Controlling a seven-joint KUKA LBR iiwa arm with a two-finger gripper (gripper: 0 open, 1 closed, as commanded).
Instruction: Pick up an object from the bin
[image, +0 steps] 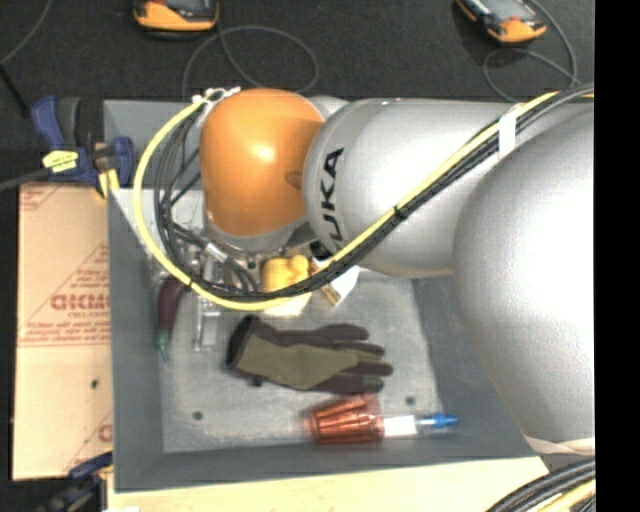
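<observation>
Olive-brown glove (305, 360) lies flat just right of the gripper (207, 330), and a dark pen (165, 310) sits close on the gripper's left. The gripper is low over the bin (140, 400) floor between them; clenched or released, I cannot tell. On the near side of the glove lies a copper-coloured cup (345, 420).

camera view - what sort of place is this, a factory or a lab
Probably a robot lab or test cell, not a home: a large KUKA arm hangs over a grey metal bin of loose odds, such as a dark glove and a blue-capped pen.
</observation>
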